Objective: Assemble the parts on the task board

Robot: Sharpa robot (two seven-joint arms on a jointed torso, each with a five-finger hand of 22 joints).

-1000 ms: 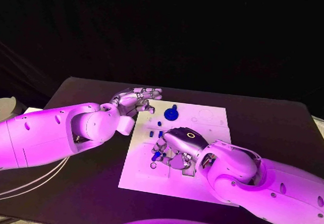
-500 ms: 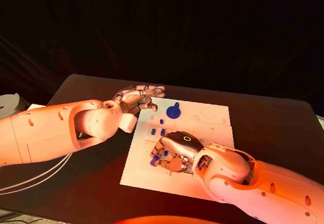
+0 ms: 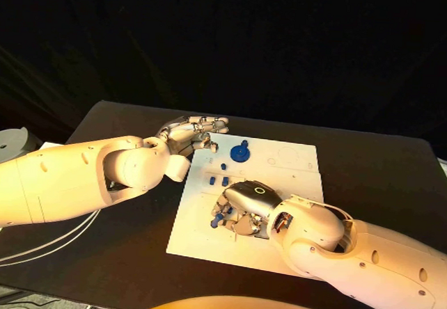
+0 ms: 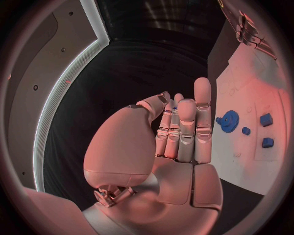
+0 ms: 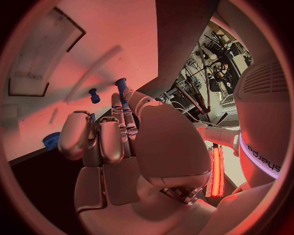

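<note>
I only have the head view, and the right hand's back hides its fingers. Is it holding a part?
Observer: Yes. In the right wrist view the right hand pinches a blue peg at its fingertips, over the task board.
Operator: Any other part close by?
Observer: A second blue peg stands on the board, apart from the fingers.
Operator: And the left hand's grip?
Observer: In the left wrist view the left hand has its thumb against its fingers. A blue speck shows there, but I cannot tell whether it is a held part.
</note>
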